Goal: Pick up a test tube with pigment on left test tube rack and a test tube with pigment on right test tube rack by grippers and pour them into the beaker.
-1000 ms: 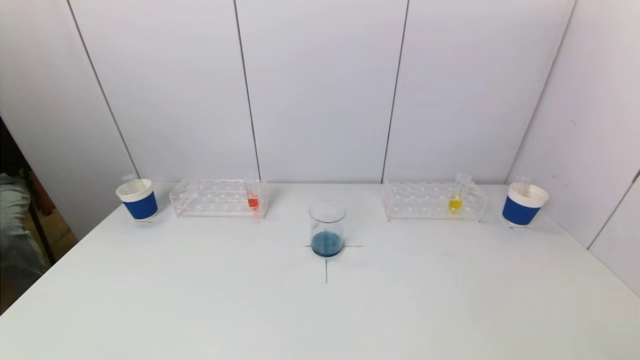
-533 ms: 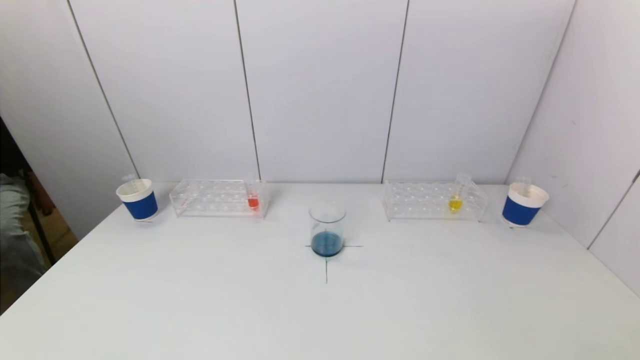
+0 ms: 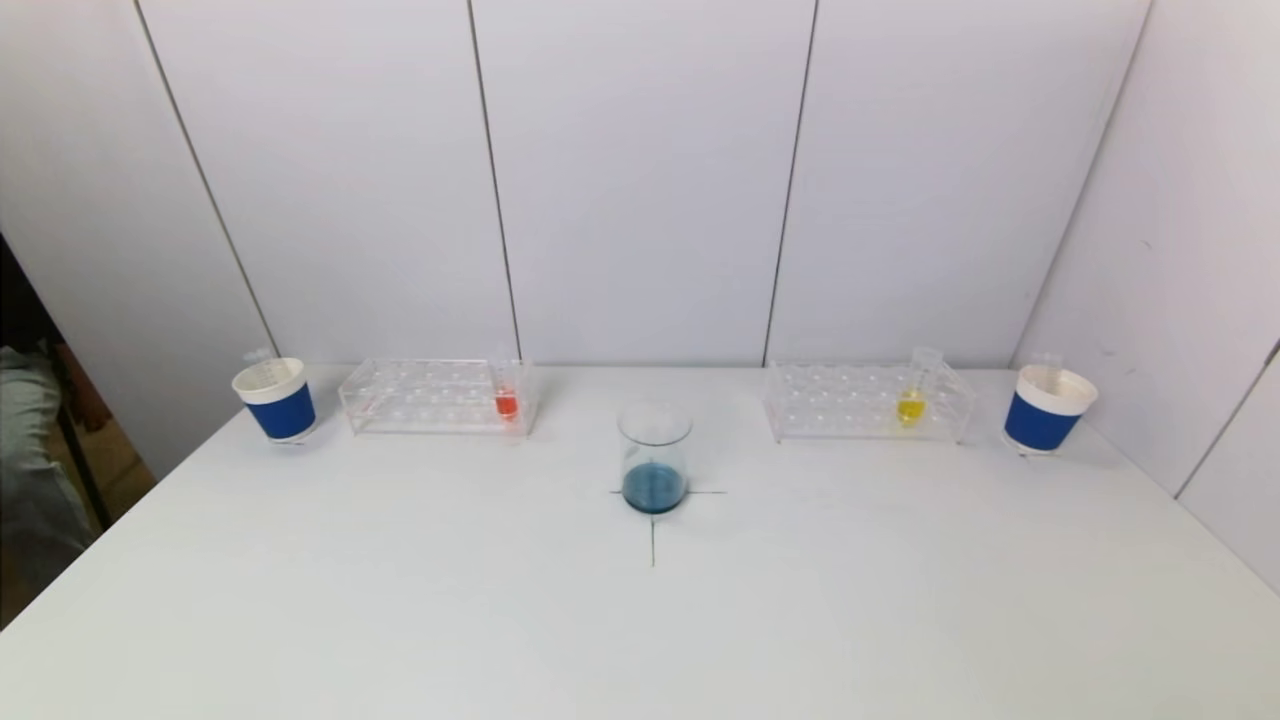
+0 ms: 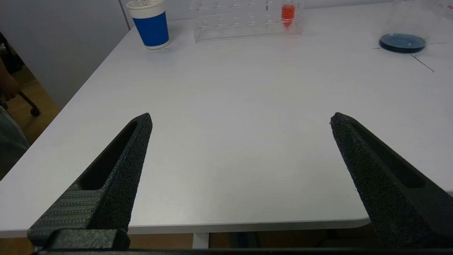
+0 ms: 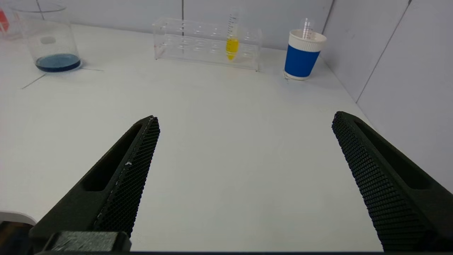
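Pincers (image 4: 240, 118) (image 5: 246, 122) agape (nothing held)

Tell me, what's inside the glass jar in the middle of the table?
The glass jar holds a shallow layer of dark blue liquid at the bottom. Above that it looks empty. It stands on a cross mark, whose centre it covers.

No change is seen across the head view: nothing on the table (image 3: 640, 620) is moved, and no arm is brought into that view.
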Robot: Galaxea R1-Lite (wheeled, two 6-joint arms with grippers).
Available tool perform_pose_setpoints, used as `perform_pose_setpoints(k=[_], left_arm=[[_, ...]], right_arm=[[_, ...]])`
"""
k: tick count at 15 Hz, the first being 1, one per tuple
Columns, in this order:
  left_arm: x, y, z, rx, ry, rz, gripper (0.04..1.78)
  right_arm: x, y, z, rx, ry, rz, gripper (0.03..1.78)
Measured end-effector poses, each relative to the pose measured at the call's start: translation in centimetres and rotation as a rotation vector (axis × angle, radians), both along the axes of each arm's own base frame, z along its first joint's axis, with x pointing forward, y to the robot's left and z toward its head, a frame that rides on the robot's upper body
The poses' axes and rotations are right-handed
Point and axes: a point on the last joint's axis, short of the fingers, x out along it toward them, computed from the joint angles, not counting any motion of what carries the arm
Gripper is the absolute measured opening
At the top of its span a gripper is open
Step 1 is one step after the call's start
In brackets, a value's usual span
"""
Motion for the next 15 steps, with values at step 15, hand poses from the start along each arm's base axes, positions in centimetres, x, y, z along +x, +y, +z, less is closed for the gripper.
perform_pose_setpoints(k=[15], left_arm=[[0.0,0.0,0.0,0.0,0.0,0.0,1.76]], right_arm=[[0.0,-0.11,0.01,0.13,-0.001,-0.047,1.77]])
